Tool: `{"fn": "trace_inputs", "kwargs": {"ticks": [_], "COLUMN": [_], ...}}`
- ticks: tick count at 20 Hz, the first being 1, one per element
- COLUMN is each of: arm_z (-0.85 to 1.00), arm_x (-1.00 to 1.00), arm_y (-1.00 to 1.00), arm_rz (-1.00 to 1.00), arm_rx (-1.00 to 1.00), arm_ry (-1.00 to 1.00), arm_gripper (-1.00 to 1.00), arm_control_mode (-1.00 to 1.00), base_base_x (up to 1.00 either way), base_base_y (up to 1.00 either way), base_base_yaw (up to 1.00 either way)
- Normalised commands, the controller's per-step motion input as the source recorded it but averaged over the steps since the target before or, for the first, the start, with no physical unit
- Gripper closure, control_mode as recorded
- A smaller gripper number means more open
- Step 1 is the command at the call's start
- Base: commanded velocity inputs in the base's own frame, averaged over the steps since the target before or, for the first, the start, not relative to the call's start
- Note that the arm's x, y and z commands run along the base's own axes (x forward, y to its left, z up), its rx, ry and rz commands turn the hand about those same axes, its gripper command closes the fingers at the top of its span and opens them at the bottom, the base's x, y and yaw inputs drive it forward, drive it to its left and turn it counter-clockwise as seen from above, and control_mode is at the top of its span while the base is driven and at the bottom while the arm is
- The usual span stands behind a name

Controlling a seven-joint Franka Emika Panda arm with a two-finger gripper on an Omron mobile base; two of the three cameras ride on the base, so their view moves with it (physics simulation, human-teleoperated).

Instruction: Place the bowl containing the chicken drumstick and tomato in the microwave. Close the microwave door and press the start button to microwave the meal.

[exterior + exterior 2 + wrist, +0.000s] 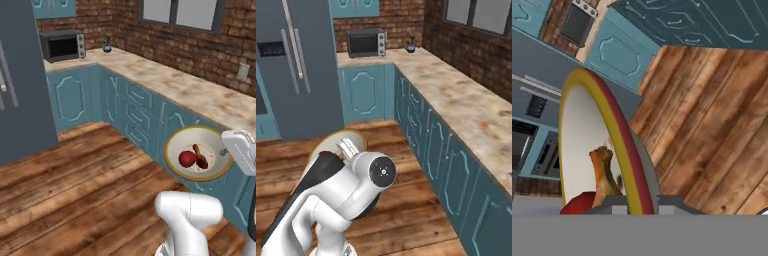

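the bowl was held off the floor, in the air in front of the teal lower cabinets, with its open face turned toward the left base camera; the tomato lay low in the bowl on its left side, and the chicken drumstick lay just beside it to the right, touching or nearly touching it; the white hand of the arm met the bowl at its right rim in that view; the gripper was pinching the bowl's rim, one finger on the inner face and one on the outer wall, as the hand view showed; in that view the bowl stood edge-on, its yellow and red-toned rim running up from the fingers, with the drumstick and a part of the tomato visible inside near the bottom; in the right base view a piece of the bowl's rim showed above and behind the arm's white and black body; a toaster oven sat on the far end of the speckled counter, well apart from the bowl, in the corner against the brick wall; its dark front faced the room and whether its door stood ajar could not be told; a small potted plant stood on the counter just right of it; a tall grey refrigerator stood left of the cabinets; the floor was wooden planking.
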Motion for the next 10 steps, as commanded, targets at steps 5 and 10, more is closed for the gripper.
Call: {"fn": "trace_inputs", "kwargs": {"ticks": [5,10], "arm_z": [0.0,0.0], "arm_x": [0.0,0.0], "arm_y": [0.0,0.0], "arm_rz": [0.0,0.0], "arm_rx": [0.0,0.0], "arm_ry": [0.0,0.0], "arm_gripper": [1.0,1.0], "arm_control_mode": [1.0,1.0], "base_base_x": [0.65,0.71], "base_base_y": [0.1,0.01], "base_base_yaw": [0.72,0.73]}}
